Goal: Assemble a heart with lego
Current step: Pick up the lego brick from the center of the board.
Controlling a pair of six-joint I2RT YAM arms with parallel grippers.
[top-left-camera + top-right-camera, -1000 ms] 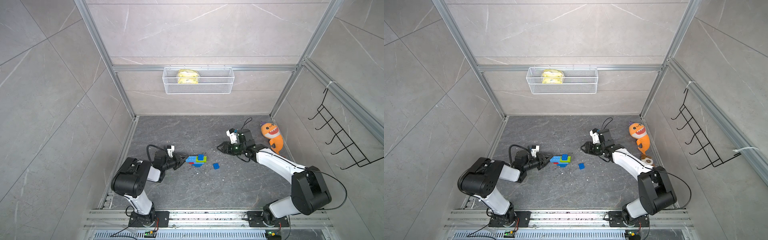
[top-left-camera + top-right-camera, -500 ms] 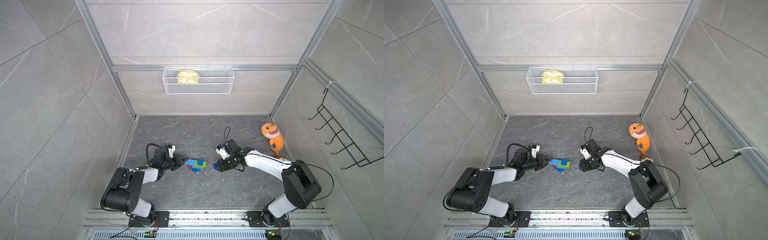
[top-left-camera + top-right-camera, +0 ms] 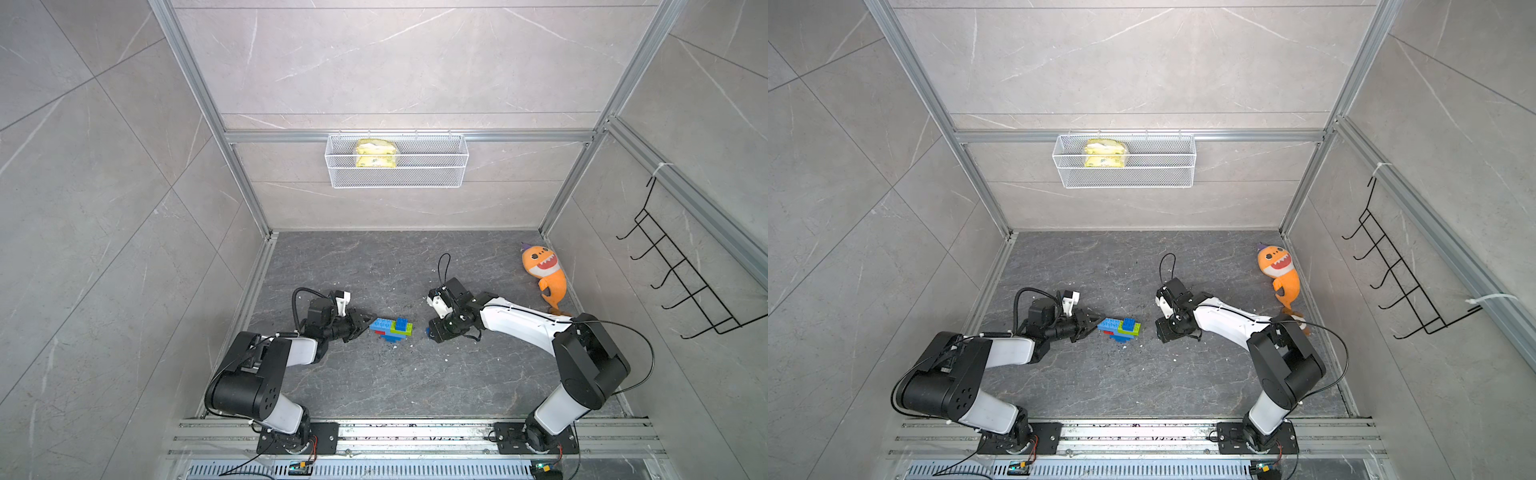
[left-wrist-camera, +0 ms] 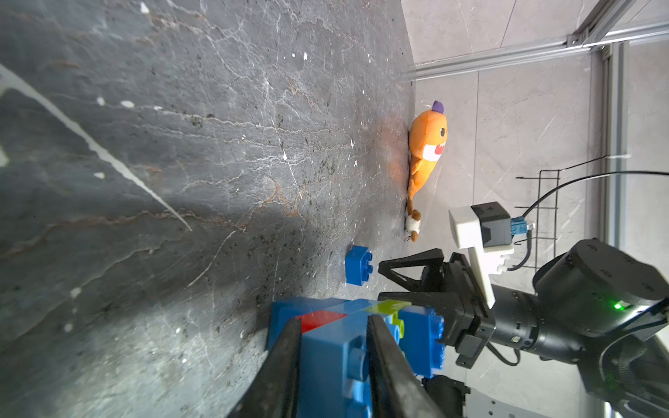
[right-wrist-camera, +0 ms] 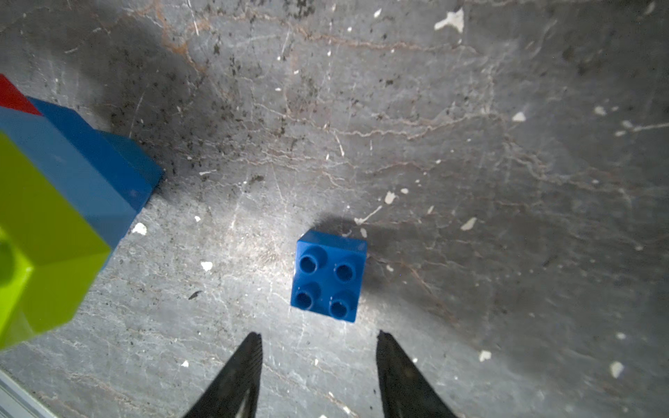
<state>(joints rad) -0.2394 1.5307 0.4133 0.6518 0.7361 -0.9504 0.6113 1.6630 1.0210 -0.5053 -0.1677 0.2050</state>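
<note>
The heart (image 3: 390, 328) (image 3: 1119, 328) is a clump of joined blue lego with a lime green strip and a red block, lying mid-floor. My left gripper (image 3: 363, 322) (image 3: 1094, 324) reaches it from the left. In the left wrist view its fingers lie against both sides of the clump's light blue end (image 4: 333, 347), and the left gripper (image 4: 335, 322) is part open around it. A loose dark blue four-stud brick (image 5: 327, 277) (image 4: 358, 266) sits right of the heart (image 5: 54, 217). My right gripper (image 5: 318, 340) (image 3: 432, 332) hovers open just short of it, nothing between its fingers.
An orange plush shark (image 3: 544, 270) (image 3: 1279, 270) leans at the right wall, a small plush keychain (image 4: 412, 224) by its tail. A white wire basket (image 3: 397, 174) with a yellow packet hangs on the back wall. A black hook rack (image 3: 673, 282) is on the right wall.
My right arm swung from near the shark back toward its base, down over the loose blue brick, its jaws spreading. The left gripper stayed at the heart.
</note>
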